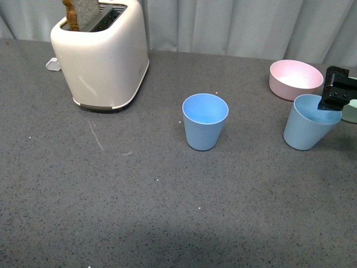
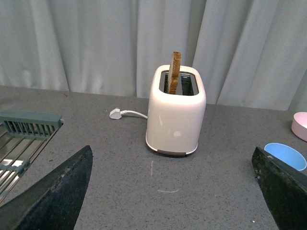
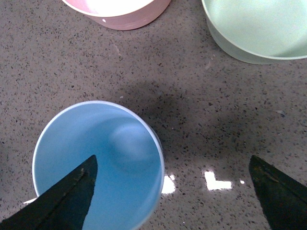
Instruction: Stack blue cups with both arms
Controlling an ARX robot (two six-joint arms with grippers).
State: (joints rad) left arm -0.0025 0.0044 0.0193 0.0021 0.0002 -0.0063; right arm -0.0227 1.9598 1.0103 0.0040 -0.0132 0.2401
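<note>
One blue cup [image 1: 204, 122] stands upright at the middle of the grey table. A second blue cup [image 1: 308, 123] stands at the right, upright. My right gripper [image 1: 336, 95] is open and hangs over that cup's far right rim. In the right wrist view this cup [image 3: 98, 163] sits under one finger [image 3: 67, 201], with the gripper's gap [image 3: 173, 191] beside its rim. My left gripper [image 2: 172, 191] is open and empty, out of the front view. Its wrist view shows the middle cup's rim [image 2: 285, 155] by one finger [image 2: 283, 189].
A cream toaster [image 1: 103, 53] with a slice of toast stands at the back left, its plug [image 1: 53, 64] to the left of it. A pink bowl [image 1: 294, 78] and a green bowl [image 3: 256, 28] sit just behind the right cup. A dish rack [image 2: 24, 139] shows in the left wrist view.
</note>
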